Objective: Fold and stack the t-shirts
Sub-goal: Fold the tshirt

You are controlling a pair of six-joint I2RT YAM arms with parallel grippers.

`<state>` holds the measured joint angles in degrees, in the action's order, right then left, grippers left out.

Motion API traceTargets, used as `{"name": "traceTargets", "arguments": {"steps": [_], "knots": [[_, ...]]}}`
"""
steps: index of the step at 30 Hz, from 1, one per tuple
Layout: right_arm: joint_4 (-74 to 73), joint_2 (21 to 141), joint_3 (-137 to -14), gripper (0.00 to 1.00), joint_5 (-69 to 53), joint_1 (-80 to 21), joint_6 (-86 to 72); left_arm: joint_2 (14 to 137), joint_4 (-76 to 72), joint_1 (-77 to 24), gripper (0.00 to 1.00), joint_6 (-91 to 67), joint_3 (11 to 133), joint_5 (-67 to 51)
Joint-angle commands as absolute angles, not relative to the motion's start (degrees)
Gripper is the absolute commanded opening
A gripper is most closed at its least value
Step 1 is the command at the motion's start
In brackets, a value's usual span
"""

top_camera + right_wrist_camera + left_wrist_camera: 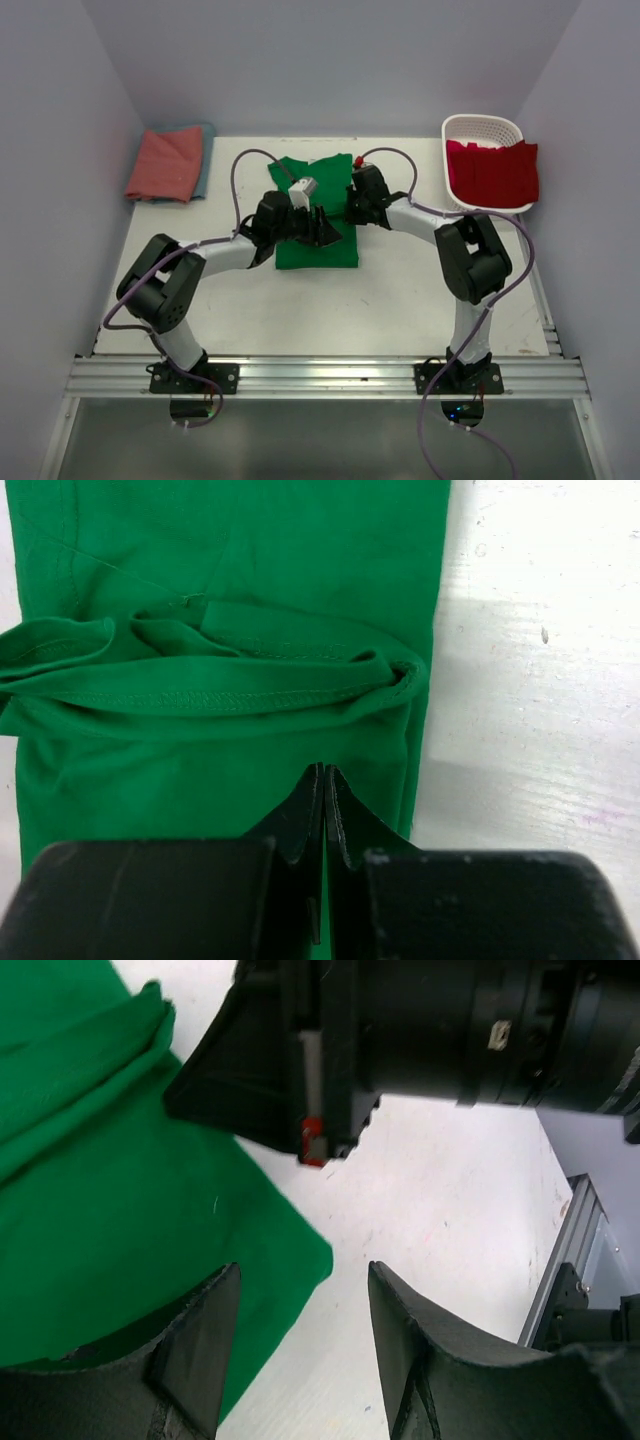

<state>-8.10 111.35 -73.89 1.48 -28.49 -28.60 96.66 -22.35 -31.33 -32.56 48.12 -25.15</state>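
The green t-shirt (315, 215) lies partly folded in the middle of the table, with a bunched hem fold across it in the right wrist view (220, 670). My left gripper (324, 229) is open over the shirt's lower right corner (100, 1210); both fingers are above the cloth. My right gripper (354, 207) is shut, its tips (324, 772) just over the shirt's right side, with no cloth seen between them. The salmon-pink t-shirt (163, 165) lies folded on the teal-blue t-shirt (207, 158) at the back left. The red t-shirt (492, 172) hangs over the basket.
The white lattice basket (480, 125) stands at the back right corner. The right arm's wrist (400, 1020) hangs close beside my left gripper. White walls enclose three sides of the table. An aluminium rail (320, 375) runs along the near edge.
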Motion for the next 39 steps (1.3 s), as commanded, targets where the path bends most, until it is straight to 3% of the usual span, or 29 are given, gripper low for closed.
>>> {"name": "traceTargets", "arguments": {"steps": [1, 10, 18, 21, 31, 39], "knots": [[-6.5, 112.7, -77.2, 0.0, 0.2, -28.5, -29.4, 100.4, -27.9, -32.3, 0.57, -34.0, 52.5, -26.0], [-7.1, 116.1, -79.6, 0.0, -1.7, -28.5, -29.6, 112.1, -28.6, -32.4, 0.56, -33.5, 56.9, -24.8], [-6.9, 116.6, -80.2, 0.0, -1.6, -28.4, -29.3, 115.3, -26.9, -32.4, 0.41, -31.6, 55.8, -23.5], [-7.1, 116.8, -80.8, 0.0, -1.2, -28.4, -28.8, 114.7, -29.6, -32.6, 0.35, -32.6, 52.0, -25.3], [-7.0, 118.1, -81.4, 0.0, -0.9, -28.2, -28.1, 104.5, -39.7, -42.3, 0.34, -40.5, 30.7, -23.3], [-7.5, 115.6, -79.9, 0.0, -1.7, -28.1, -27.3, 100.1, -42.7, -48.6, 0.34, -45.1, 22.8, -19.3]]}}
